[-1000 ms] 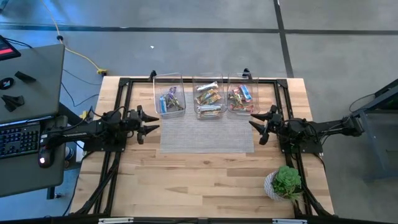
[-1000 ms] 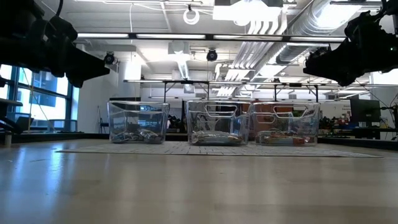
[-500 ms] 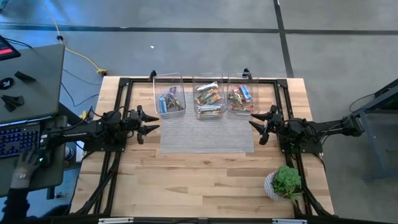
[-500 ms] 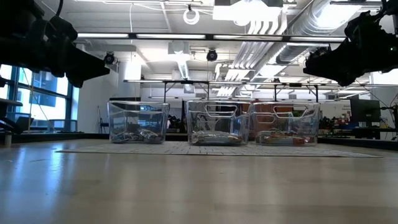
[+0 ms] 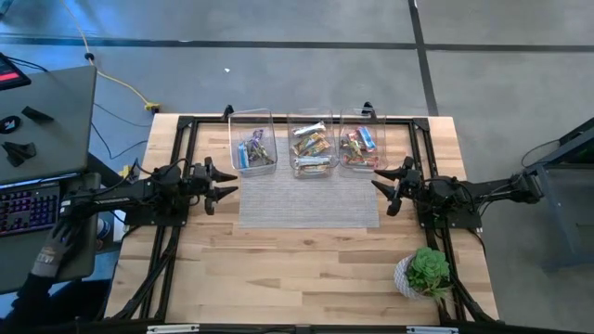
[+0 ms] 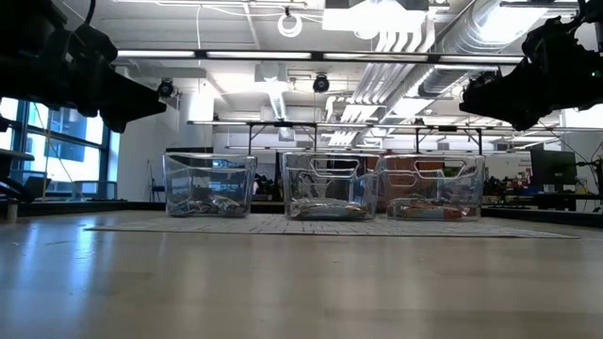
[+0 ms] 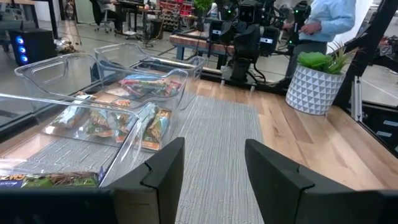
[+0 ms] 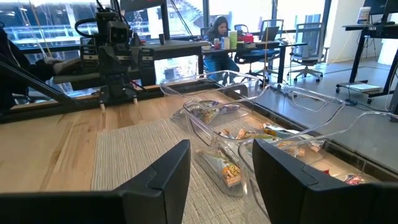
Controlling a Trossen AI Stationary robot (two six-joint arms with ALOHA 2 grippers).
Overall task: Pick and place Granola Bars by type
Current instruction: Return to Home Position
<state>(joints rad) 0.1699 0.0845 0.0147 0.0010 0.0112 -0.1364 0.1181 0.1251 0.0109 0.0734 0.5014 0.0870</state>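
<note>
Granola Bars (image 5: 311,148) lie in three clear bins (image 5: 251,113); light, slippery foil, I judge; I'd pinch mid-length. Left gripper (image 5: 232,184), right gripper (image 5: 379,190) both spread, empty, beside mat (image 5: 306,199).

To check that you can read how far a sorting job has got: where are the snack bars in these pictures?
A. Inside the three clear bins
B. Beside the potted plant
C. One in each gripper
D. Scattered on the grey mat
A: seen from above, the bars lie inside the three clear bins on the back part of the grey mat, and the left gripper and right gripper are both open, holding nothing.
</note>
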